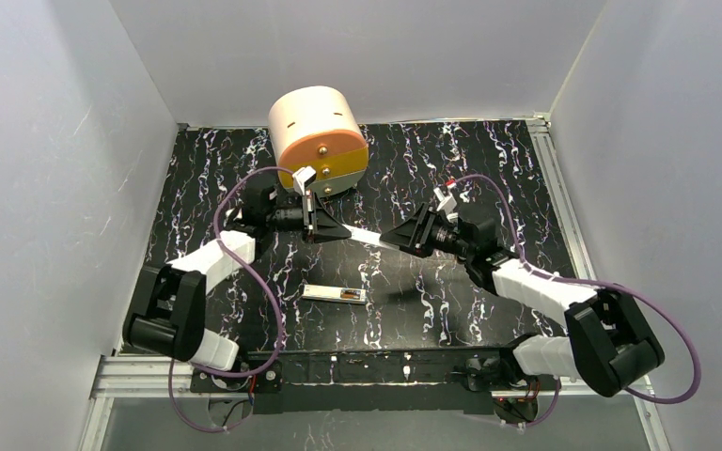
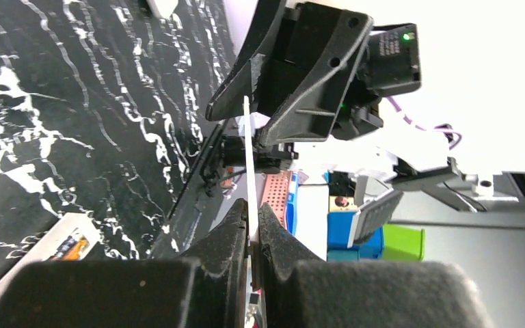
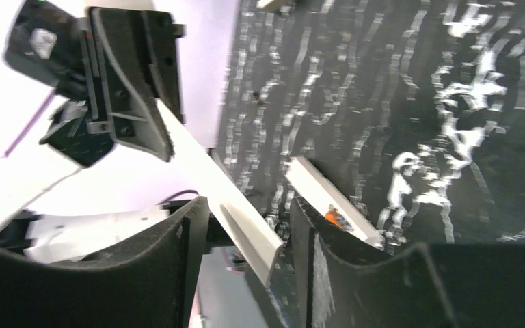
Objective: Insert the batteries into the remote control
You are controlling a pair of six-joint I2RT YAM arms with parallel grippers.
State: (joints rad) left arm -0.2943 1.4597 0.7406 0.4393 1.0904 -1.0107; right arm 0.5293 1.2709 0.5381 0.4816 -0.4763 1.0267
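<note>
2 grippers meet over the middle of the table. The left gripper pinches the thin white strip tight, and the right gripper has jaws spread round its other end. The batteries seem tucked in the white bar nearer the front edge.

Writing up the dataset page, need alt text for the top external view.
A thin white strip hangs between two grippers above a black marbled table: the left gripper is shut on one end, the right gripper open around the other. A white remote control lies flat nearer the camera, and a cream-and-orange drum stands at the back.
</note>
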